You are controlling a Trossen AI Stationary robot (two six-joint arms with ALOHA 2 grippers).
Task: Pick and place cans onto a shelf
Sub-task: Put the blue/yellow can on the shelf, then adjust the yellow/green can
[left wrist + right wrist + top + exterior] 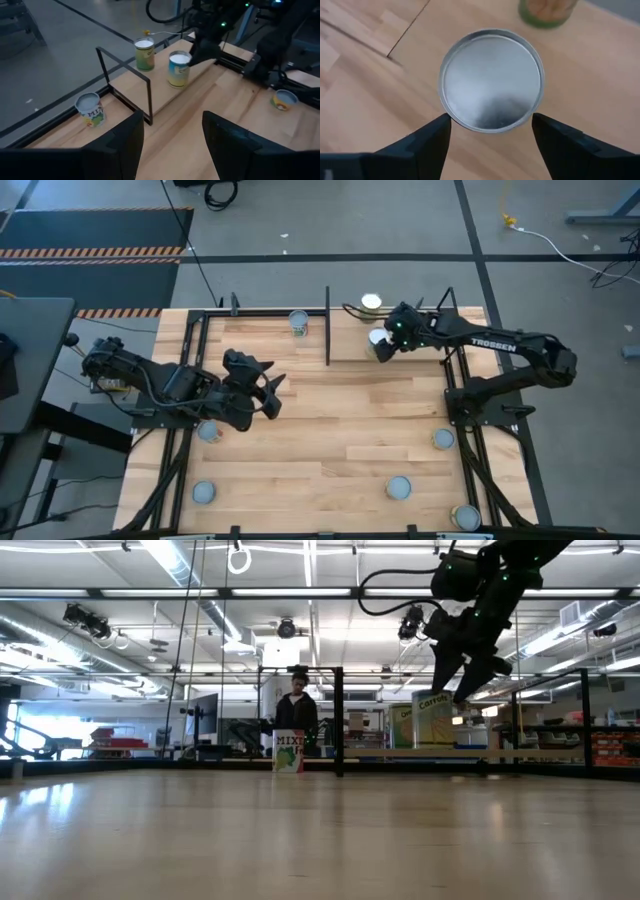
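Observation:
The shelf (420, 340) is a light-wood board with black uprights at the table's far side. A green-labelled can (371, 302) stands on its far edge. A second can (378, 340) stands upright on the board, and it also shows in the left wrist view (179, 69). My right gripper (388, 340) is open just above this can; in the right wrist view its fingers (432, 137) flank the silvery lid (491, 80) without touching it. My left gripper (268, 395) is open and empty over the table's left middle.
Another can (299, 321) stands on the table left of the shelf. Loose cans stand at the near left (208, 431) (203, 493) and the near right (399, 487) (443, 439) (465, 517). A person (298, 705) stands beyond the far edge.

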